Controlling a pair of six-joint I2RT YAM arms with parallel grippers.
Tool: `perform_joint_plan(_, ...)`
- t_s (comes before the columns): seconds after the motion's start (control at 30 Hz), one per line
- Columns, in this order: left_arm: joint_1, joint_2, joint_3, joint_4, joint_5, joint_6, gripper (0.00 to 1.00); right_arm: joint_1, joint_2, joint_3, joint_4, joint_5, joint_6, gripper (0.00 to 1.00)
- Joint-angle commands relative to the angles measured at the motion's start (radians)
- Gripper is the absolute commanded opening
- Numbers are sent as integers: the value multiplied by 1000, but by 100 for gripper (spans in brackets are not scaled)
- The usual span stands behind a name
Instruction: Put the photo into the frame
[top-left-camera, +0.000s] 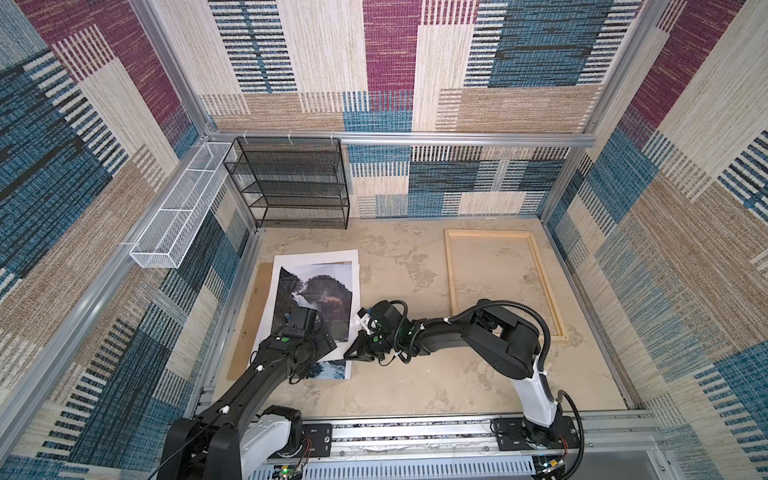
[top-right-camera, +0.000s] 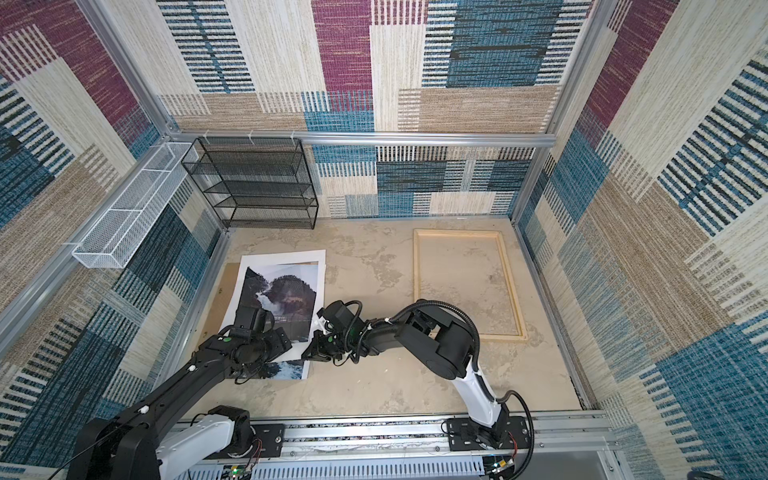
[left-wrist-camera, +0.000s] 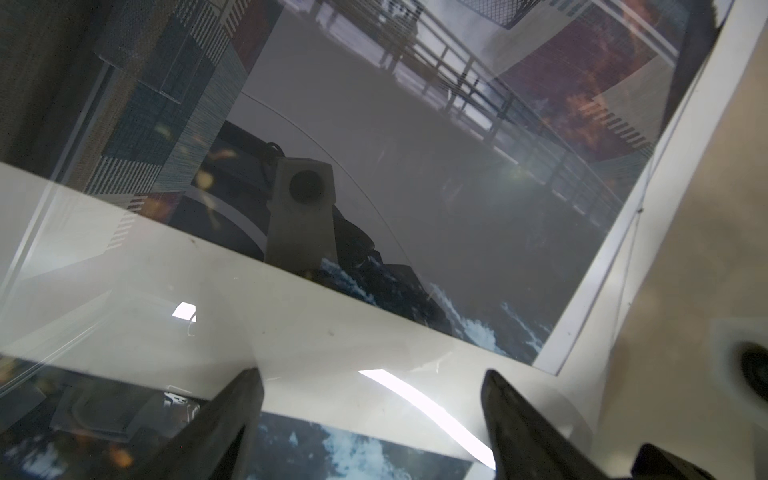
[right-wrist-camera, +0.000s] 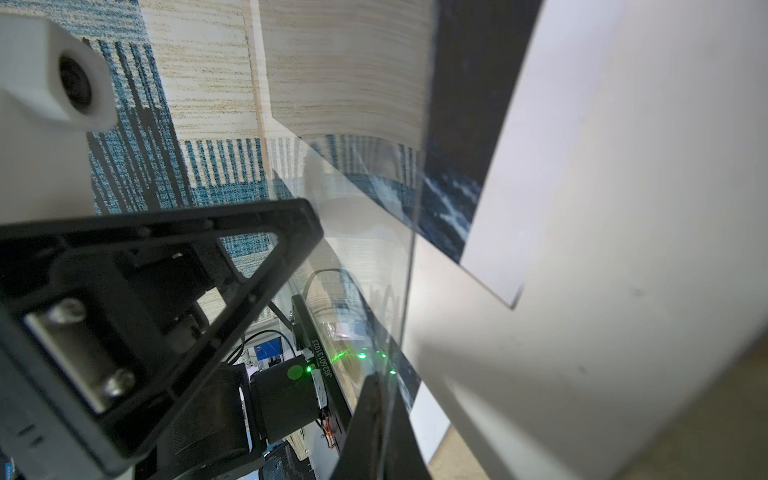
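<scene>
The photo (top-left-camera: 320, 291) looks thin, light and bendy. It lies well apart from the frame (top-left-camera: 488, 233). Best to pinch its edge. The left gripper (left-wrist-camera: 374, 415) is spread apart. The right gripper (top-left-camera: 353, 355) is pinched tight on a clear sheet (right-wrist-camera: 365, 249).

Photo (top-left-camera: 320, 286) paper; frame (top-left-camera: 488, 232) pale wood; shelf (top-left-camera: 291, 183) blk metal mesh.

Free passage: the open counter (top-left-camera: 399, 266) between the photo (top-left-camera: 320, 286) and the frame (top-left-camera: 490, 232), and along the near edge. The black mesh shelf (top-left-camera: 291, 187) blocks the far left corner, with the white wire basket (top-left-camera: 178, 212) along the left wall. The photo's near end is crowded: left end effector (left-wrist-camera: 370, 378) spread above it, right end effector (top-left-camera: 353, 353) closed on a clear pane (right-wrist-camera: 365, 249) at its right edge.
</scene>
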Motion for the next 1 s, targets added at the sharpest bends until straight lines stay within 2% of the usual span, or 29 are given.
perform_joint_plan(0.0, 0, -24, 22, -45, 8, -6, 86, 1, -16, 9, 5, 12, -34, 0)
perform_joint_plan(0.23, 0, -142, 128, -201, -64, 11, 87, 2, -61, 26, -25, 13, -149, 0)
perform_joint_plan(0.4, 0, -224, 199, -298, -181, 37, 91, 0, -115, 31, -24, -13, -201, 0)
perform_joint_plan(0.67, 0, -238, 270, -343, -219, 25, 91, -7, -259, -18, -18, -19, -335, 0)
perform_joint_plan(0.97, -1, -204, 366, -386, -270, 39, 91, -81, -429, -162, 102, -112, -377, 0)
